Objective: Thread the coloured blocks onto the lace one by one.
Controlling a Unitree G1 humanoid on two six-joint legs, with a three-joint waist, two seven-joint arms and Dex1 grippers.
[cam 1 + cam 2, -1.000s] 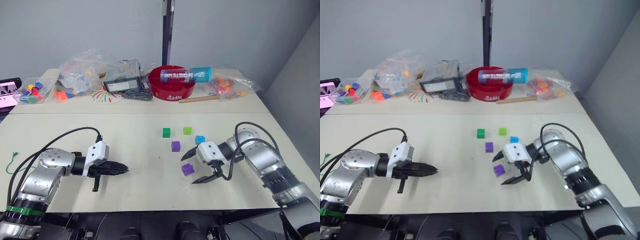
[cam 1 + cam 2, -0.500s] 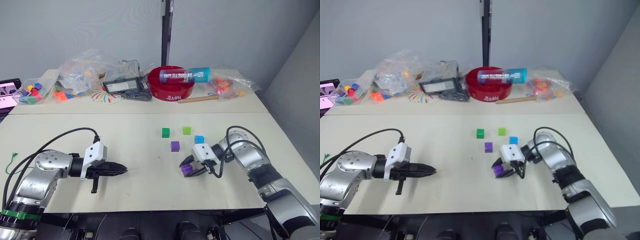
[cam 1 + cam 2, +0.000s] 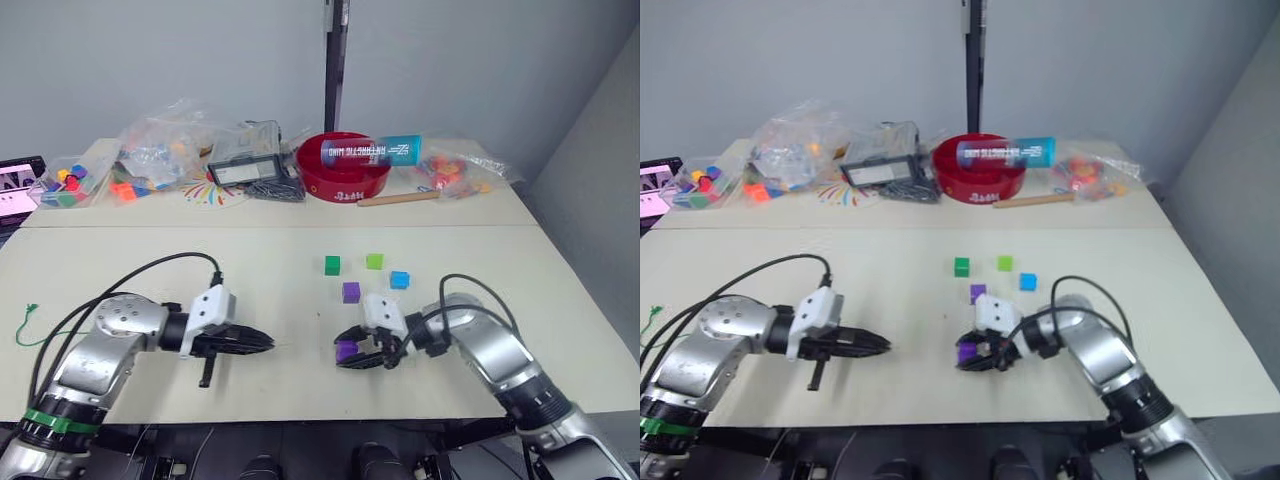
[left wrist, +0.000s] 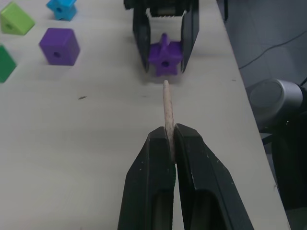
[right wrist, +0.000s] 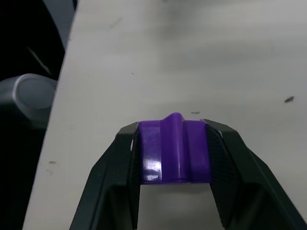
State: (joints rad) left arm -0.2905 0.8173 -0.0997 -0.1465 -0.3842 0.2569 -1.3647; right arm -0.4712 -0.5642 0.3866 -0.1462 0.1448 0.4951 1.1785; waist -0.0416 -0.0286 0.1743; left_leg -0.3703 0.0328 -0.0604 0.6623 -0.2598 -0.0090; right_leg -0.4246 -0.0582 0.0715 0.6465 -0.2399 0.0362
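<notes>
My right gripper (image 4: 165,36) clamps a purple block (image 4: 165,55), hole facing the lace tip (image 4: 166,98) pinched in my left gripper (image 4: 170,139), frame center.

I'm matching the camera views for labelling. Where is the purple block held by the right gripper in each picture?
Left eye: purple block, near table edge.
Right eye, same spot.
Left wrist, beyond the lace tip.
Right wrist, centre.
Shared landmark: right gripper clamping it.
</notes>
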